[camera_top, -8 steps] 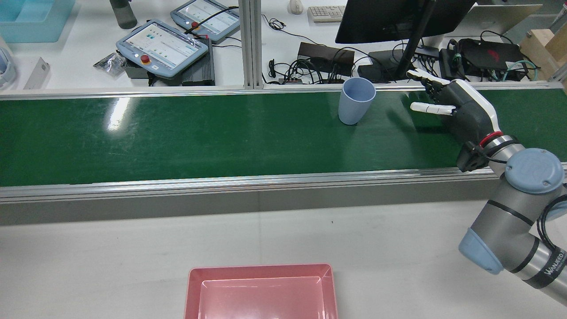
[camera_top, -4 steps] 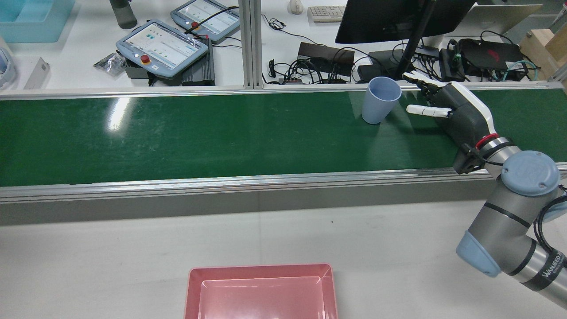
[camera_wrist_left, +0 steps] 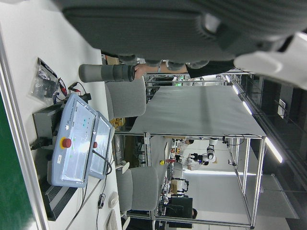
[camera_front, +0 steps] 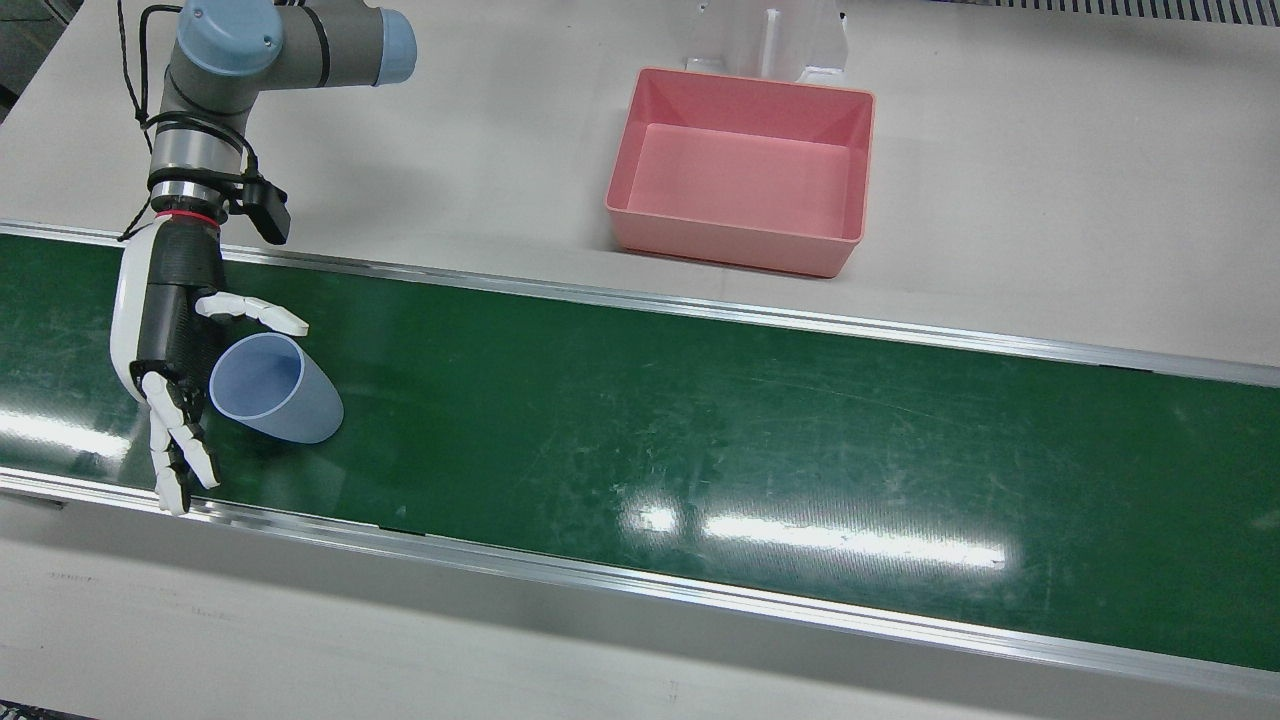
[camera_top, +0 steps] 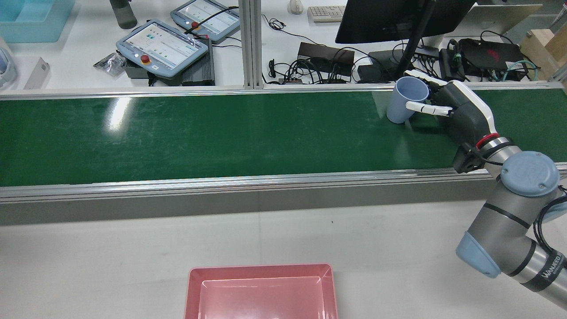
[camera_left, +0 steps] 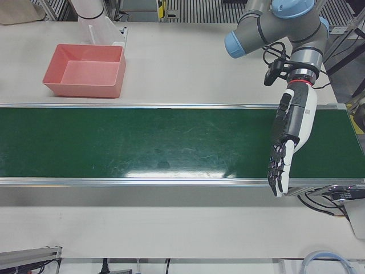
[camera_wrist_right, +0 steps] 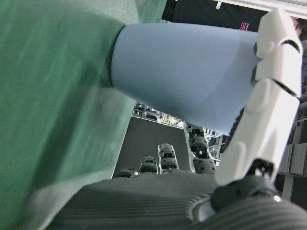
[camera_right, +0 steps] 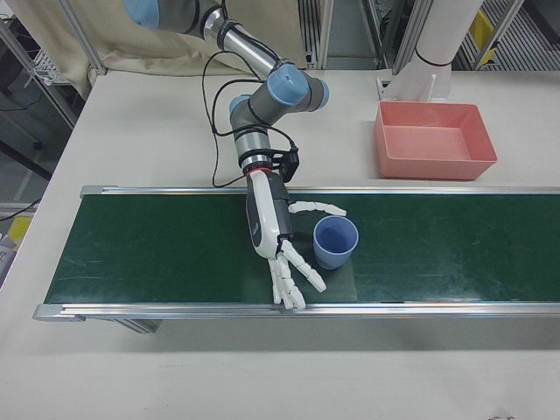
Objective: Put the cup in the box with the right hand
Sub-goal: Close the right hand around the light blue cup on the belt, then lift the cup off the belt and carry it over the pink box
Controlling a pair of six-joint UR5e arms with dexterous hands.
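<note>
A pale blue cup (camera_front: 275, 395) stands upright on the green belt (camera_front: 700, 430), right against my right hand (camera_front: 170, 330). The hand is open: its thumb (camera_front: 252, 313) lies across one side of the cup and the other fingers (camera_front: 175, 450) stretch out straight past the other side. The cup (camera_top: 405, 104) and the hand (camera_top: 460, 113) show at the belt's far edge in the rear view. In the right hand view the cup (camera_wrist_right: 187, 72) fills the space before the palm, with the thumb (camera_wrist_right: 268, 96) touching it. The pink box (camera_front: 735, 245) sits empty on the white table. My left hand (camera_left: 291, 128) hovers open clear of the belt.
The pink box (camera_top: 261, 268) lies across the belt's metal rail (camera_top: 266, 181) from the cup, well to the side of the right arm (camera_top: 509, 221). Teach pendants (camera_top: 161, 46), cables and a monitor (camera_top: 398, 17) lie beyond the belt's far edge.
The cup has travelled along the belt toward my right hand and now sits between its thumb and fingers. The hand has barely moved.
</note>
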